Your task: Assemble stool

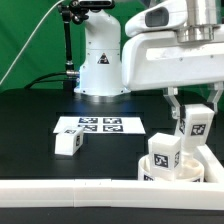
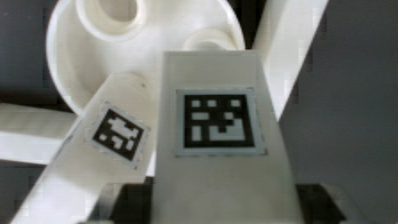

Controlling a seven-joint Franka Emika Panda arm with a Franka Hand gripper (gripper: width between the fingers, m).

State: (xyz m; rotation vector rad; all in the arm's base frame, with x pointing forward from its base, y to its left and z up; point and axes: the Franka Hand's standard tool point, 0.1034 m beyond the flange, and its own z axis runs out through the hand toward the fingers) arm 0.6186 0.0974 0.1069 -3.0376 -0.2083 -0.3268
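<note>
While the tool clamped a leg roughly upright, long axis pointing down, the seat sat below it by the rail at the surface's front edge, the exterior view's right. A second leg stood on the seat; a third leg lay beside the marker board.

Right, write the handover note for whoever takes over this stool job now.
Hand: shut on a leg, which it holds just above the seat, not yet set in.
Seat: flat on the table at the exterior view's right, next to the white rail.
Done: one other leg stands upright on the seat and looks fitted. Whether it is tight cannot be told.
Left: fit the held leg, then fetch the loose leg lying by the marker board, toward the exterior view's left. No further leg is in view.
</note>
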